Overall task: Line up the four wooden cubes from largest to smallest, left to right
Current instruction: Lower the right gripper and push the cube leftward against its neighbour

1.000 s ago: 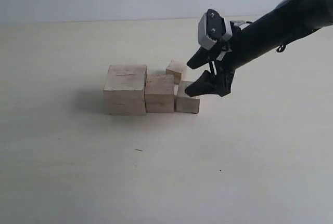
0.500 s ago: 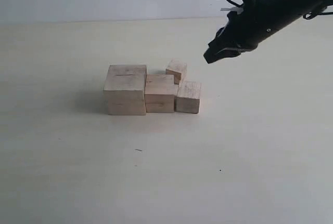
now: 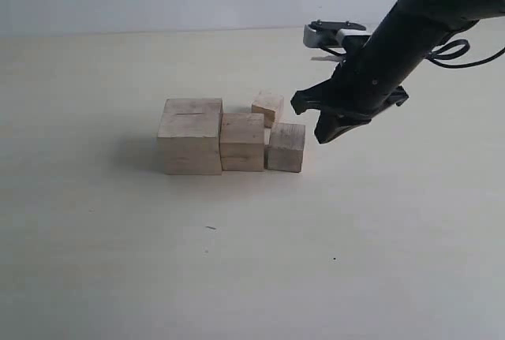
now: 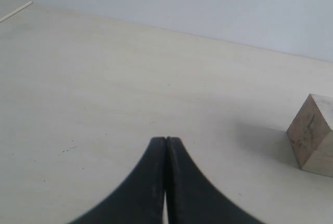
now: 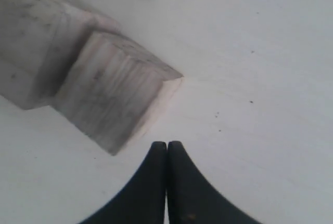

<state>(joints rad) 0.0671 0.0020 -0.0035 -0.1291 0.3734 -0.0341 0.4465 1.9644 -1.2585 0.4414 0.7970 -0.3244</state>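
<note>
Exterior view: four pale wooden cubes stand together near the middle of the table. The largest cube, with a thin dark slit on its top face, is at the left end. The second cube touches its right side, and the third cube stands just beside that, so these three form a row with front faces roughly level. The smallest cube sits out of the row, behind the meeting of the second and third cubes; whether it touches them cannot be told. The dark right arm reaches in from the upper right and ends above the table, just right of the third cube and clear of it.

Right wrist view: the right gripper has its jaws pressed together with nothing between them, its tip over bare table close to a corner of the third cube.

Left wrist view: the left gripper also has its jaws pressed together and holds nothing. It is over bare table, well apart from one pale cube at the edge of the picture; which of the four it is cannot be told.
</note>
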